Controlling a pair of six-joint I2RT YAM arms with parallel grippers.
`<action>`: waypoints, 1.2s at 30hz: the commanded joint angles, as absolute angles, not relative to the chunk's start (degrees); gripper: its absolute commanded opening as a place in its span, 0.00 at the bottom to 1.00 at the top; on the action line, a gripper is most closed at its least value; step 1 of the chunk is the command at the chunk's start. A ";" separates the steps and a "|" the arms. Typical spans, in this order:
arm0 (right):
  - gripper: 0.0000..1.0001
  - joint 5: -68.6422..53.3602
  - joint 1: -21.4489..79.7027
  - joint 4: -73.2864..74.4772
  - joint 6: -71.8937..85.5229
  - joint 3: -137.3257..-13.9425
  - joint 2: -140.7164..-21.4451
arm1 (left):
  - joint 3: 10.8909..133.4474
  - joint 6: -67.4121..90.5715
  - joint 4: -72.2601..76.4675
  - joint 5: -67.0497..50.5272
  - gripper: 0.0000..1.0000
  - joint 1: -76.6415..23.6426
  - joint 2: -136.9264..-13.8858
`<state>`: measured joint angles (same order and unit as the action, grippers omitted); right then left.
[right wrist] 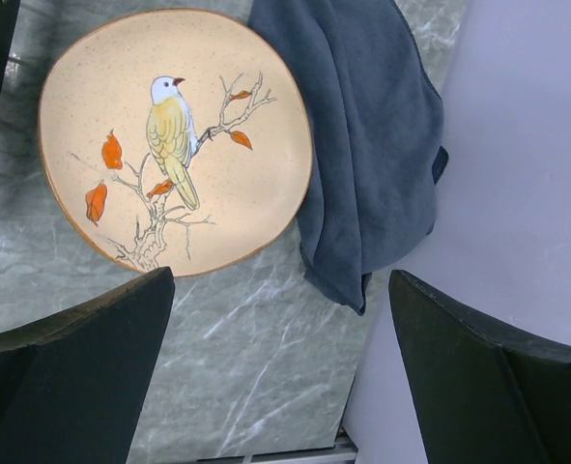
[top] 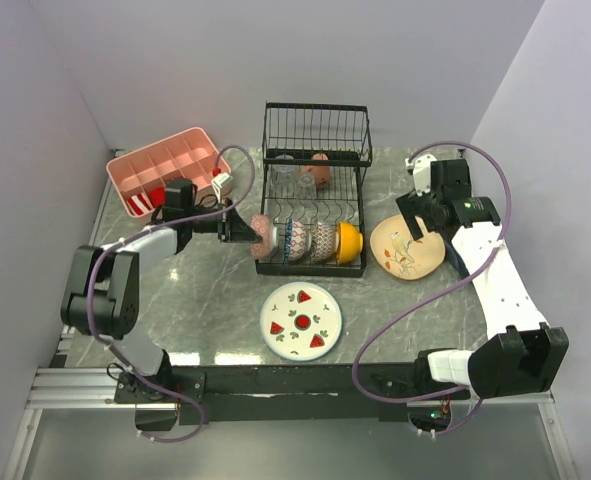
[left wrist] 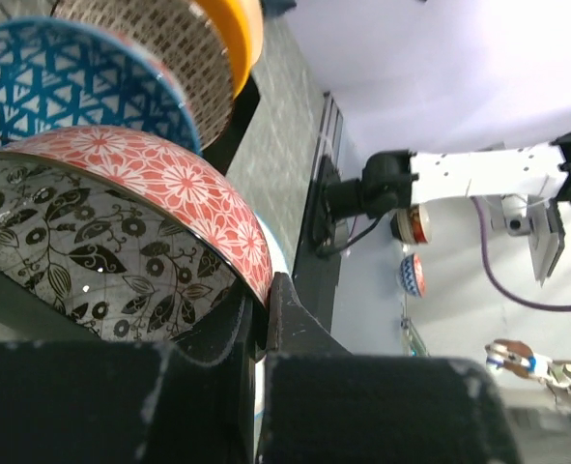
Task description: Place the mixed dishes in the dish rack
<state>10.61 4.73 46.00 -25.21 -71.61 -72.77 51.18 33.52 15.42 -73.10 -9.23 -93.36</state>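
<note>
Table: grey-green marbled stone top (top: 215, 300), smooth and glossy.
Nearest dish: round white watermelon-slice plate (top: 301, 321), lying flat on the table in front of the rack, well apart from both grippers.
Left gripper (top: 247, 233): black fingers (left wrist: 287, 319) pinched on the rim of a small glazed bowl (left wrist: 150, 222), red floral outside and black leaves inside. The bowl is held in the air at the left end of the rack's front row.
Front row: blue triangle-pattern bowl (top: 288, 240), brown patterned bowl (top: 322, 240) and plain orange bowl (top: 348, 242), all on edge, close together.
Right gripper (top: 418, 218): jaws wide apart, hanging above the table, holding nothing.
Bird plate: cream speckled plate (right wrist: 174, 140), a little irregular, flat, right of the rack.
Cloth: soft dark blue-grey towel (right wrist: 362, 145), crumpled, touching this plate's right edge.
Dish rack: black wire rack (top: 315, 115); its lower tier holds a terracotta cup (top: 320, 170) and a clear glass (top: 285, 175).
Far left: pink compartmented plastic tray (top: 170, 165).
</note>
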 commanded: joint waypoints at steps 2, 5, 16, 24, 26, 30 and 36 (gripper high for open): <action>1.00 11.78 4.75 45.26 -25.58 -70.58 -70.93 | 58.35 15.93 1.00 -78.93 0.01 -9.93 -96.58; 1.00 11.78 4.83 45.18 -25.58 -69.53 -70.40 | 58.80 15.90 1.22 -78.58 0.01 -10.46 -97.38; 1.00 11.25 4.13 44.91 -25.58 -68.55 -69.96 | 59.06 19.43 5.19 -75.32 0.01 -11.95 -100.28; 1.00 11.16 3.69 44.91 -25.58 -68.12 -69.79 | 60.20 19.43 4.49 -71.99 0.02 -12.04 -102.83; 1.00 11.16 3.52 44.74 -25.49 -67.85 -69.61 | 61.25 18.55 2.30 -70.23 0.06 -12.04 -103.97; 1.00 10.99 3.08 44.74 -25.40 -67.59 -69.52 | 63.36 17.23 0.18 -66.28 0.17 -12.04 -105.38; 1.00 10.81 2.64 44.74 -25.40 -67.32 -69.17 | 65.21 14.95 -4.39 -64.25 0.52 -12.04 -105.56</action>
<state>10.90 3.25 45.98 -25.23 -67.42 -71.13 62.83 18.09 -1.32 -66.02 -11.97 -106.37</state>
